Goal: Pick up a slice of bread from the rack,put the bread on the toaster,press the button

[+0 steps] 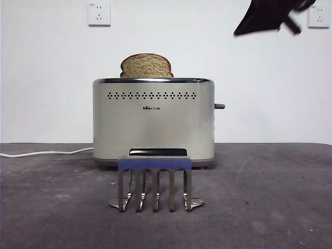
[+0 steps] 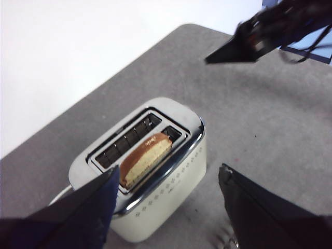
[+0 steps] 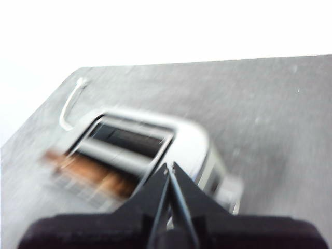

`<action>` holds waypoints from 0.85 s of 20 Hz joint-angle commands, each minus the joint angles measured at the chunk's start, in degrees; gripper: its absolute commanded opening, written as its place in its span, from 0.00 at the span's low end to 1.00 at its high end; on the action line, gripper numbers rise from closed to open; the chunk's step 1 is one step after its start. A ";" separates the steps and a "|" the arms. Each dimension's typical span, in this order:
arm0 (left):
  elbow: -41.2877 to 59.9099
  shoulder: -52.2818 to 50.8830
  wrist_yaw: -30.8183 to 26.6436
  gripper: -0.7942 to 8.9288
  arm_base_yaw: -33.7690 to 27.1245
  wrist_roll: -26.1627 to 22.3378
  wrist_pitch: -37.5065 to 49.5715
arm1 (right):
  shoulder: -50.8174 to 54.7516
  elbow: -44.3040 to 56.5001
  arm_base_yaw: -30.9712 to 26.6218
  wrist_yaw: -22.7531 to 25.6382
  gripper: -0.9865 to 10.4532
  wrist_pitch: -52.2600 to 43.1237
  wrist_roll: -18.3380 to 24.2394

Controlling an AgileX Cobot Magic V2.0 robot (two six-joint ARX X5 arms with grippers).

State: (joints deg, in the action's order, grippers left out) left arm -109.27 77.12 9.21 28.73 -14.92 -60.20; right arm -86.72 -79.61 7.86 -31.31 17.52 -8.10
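Observation:
The slice of bread (image 1: 147,66) stands in one slot of the cream toaster (image 1: 153,122), its domed top above the chrome rim. In the left wrist view the bread (image 2: 145,158) fills the slot nearer the vent holes. The dark button (image 1: 220,106) sticks out of the toaster's right side. The rack (image 1: 154,181) stands in front, with nothing in its prongs. My left gripper (image 2: 169,172) hangs open high above the toaster (image 2: 155,197), holding nothing. My right gripper (image 1: 245,30) is shut, up at the top right, above and to the right of the button.
A white cord (image 1: 46,152) runs left from the toaster across the grey table (image 1: 270,197). Two white wall sockets (image 1: 99,14) sit on the back wall. The right wrist view is blurred; its shut gripper (image 3: 170,167) points left toward the toaster (image 3: 155,137).

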 commanded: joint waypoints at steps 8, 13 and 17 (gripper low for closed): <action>0.35 0.02 0.35 0.40 0.17 0.42 -5.81 | 17.62 0.31 0.20 -0.09 0.08 36.35 12.87; 0.35 0.02 4.24 0.40 0.15 0.42 -8.98 | 23.37 0.31 0.20 -0.07 0.08 45.07 14.62; 0.35 0.02 7.78 0.08 0.17 0.35 -9.99 | 27.30 0.31 0.20 -0.07 0.09 45.55 14.62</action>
State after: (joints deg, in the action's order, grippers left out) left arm -109.27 77.12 16.60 28.73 -14.92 -70.26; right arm -59.05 -79.61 7.90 -31.38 63.40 5.87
